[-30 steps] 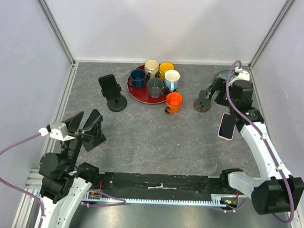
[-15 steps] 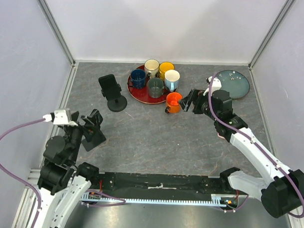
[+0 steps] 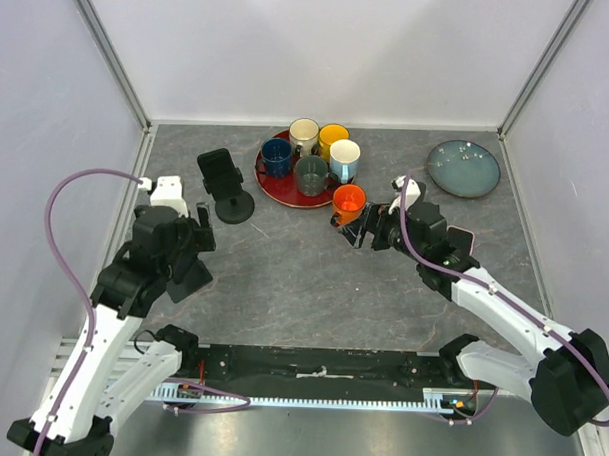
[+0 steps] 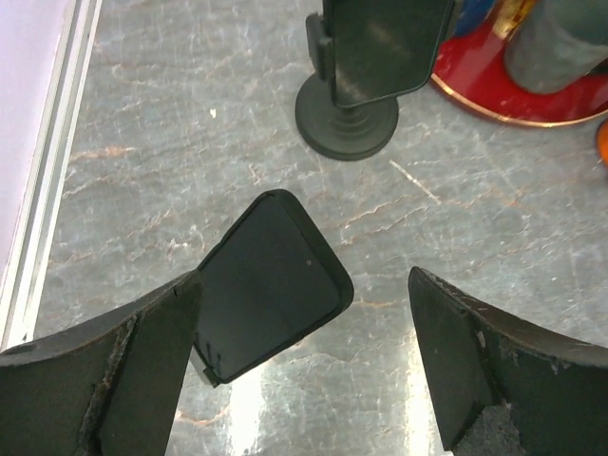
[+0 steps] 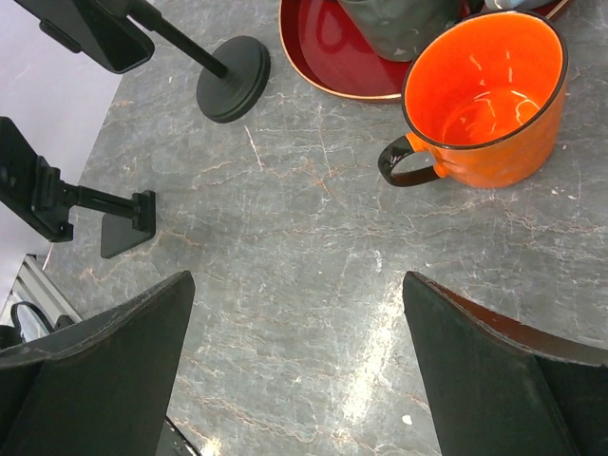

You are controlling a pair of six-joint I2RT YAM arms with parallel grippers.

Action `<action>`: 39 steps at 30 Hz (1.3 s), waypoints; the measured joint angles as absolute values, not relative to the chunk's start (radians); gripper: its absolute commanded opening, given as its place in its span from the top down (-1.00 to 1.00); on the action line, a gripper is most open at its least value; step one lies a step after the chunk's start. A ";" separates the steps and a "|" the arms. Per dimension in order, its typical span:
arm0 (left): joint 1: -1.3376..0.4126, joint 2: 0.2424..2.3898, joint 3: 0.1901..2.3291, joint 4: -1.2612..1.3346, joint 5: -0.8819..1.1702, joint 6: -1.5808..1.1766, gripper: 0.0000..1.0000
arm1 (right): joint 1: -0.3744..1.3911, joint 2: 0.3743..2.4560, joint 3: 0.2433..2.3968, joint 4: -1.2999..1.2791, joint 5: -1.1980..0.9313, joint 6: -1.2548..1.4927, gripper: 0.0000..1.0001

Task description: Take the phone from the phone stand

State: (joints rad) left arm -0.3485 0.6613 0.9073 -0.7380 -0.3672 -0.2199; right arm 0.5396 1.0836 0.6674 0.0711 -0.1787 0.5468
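A black phone (image 3: 217, 170) sits on a round-based black stand (image 3: 234, 209) at the back left; it also shows in the left wrist view (image 4: 385, 47) and the right wrist view (image 5: 90, 33). A second black phone (image 4: 271, 285) is tilted on a square-based stand (image 3: 188, 277) nearer the front; it appears in the right wrist view (image 5: 28, 190). My left gripper (image 3: 191, 244) is open and empty above this second phone, whose left end is hidden by my left finger (image 4: 123, 380). My right gripper (image 3: 362, 230) is open and empty over bare table near the orange mug (image 5: 484, 95).
A red tray (image 3: 282, 188) with several mugs stands at the back centre, the orange mug (image 3: 348, 202) just off its edge. A blue-grey plate (image 3: 465, 167) lies at the back right. A pink phone (image 3: 462, 238) lies partly behind my right arm. Walls enclose the table.
My left arm has lowered and turned over the square-based stand. My right arm has swept left from the back right corner to beside the orange mug.
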 measured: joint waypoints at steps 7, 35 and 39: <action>-0.362 0.741 0.933 -0.822 -0.400 -0.243 -0.86 | 0.540 1.064 0.639 0.099 -0.179 0.546 -0.96; -0.502 0.879 0.925 -0.867 -0.585 -0.297 -0.67 | 0.542 1.082 0.575 0.164 -0.184 0.556 -0.96; -0.509 0.909 0.917 -0.865 -0.621 -0.299 -0.61 | 0.542 1.095 0.570 0.171 -0.186 0.558 -0.96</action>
